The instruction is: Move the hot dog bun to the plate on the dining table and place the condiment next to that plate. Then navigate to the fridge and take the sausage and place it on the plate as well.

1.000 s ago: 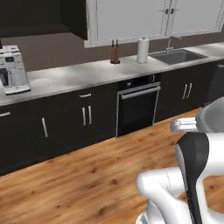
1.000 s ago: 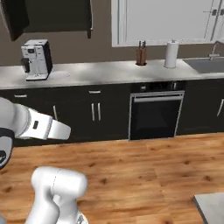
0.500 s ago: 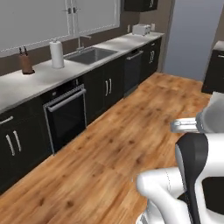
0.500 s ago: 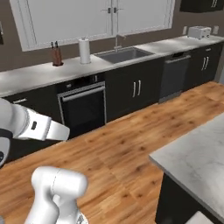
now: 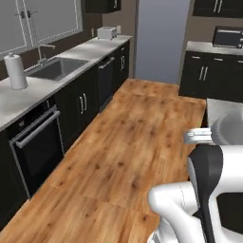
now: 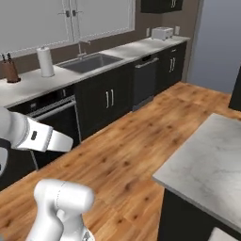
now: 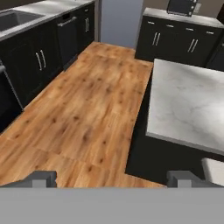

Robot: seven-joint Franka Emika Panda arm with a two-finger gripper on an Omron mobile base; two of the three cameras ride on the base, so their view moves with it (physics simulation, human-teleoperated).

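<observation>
My gripper [image 7: 113, 178] is open, its two dark fingertips [image 7: 42, 177] standing wide apart with nothing between them, above the wooden floor. Ahead and to the right in the hand view stands the dining table [image 7: 188, 100], its white grey-veined marble top bare on a dark base. The same dining table [image 6: 207, 162] fills the lower right of the right base view, and a corner of the table [image 5: 222, 108] shows behind my arm in the left base view. The hot dog bun, plate, condiment, fridge and sausage are out of view.
A long black-cabinet counter runs along the left, with a sink [image 5: 54, 69], paper towel roll [image 5: 16, 71], toaster [image 5: 107, 32], oven [image 5: 35, 142] and knife block [image 6: 8, 70]. A microwave [image 5: 228, 35] sits on far cabinets. Wooden floor [image 5: 133, 137] lies between counter and table.
The whole picture has swept sideways as the base turned right: coffee machine gone, sink and oven slid left, the marble table came into view. The gripper stays open.
</observation>
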